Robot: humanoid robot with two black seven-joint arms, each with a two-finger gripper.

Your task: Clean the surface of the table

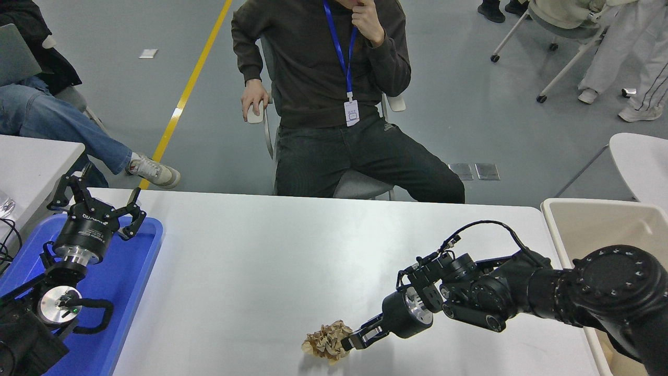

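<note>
The table surface (292, 250) is a wide matte white top filling the lower half of the view. A crumpled brown paper wad (323, 342) rests near its front edge. My right gripper (348, 342) reaches in from the right and is shut on the wad's right side. Parked over the blue tray at the lower left, my left gripper (96, 201) is open and holds nothing.
A blue tray (125, 282) lies on the table's left end. A cream bin (600, 224) stands off the right edge. One person sits at the far side, others at the top corners. A smaller white table (31, 156) is at the left.
</note>
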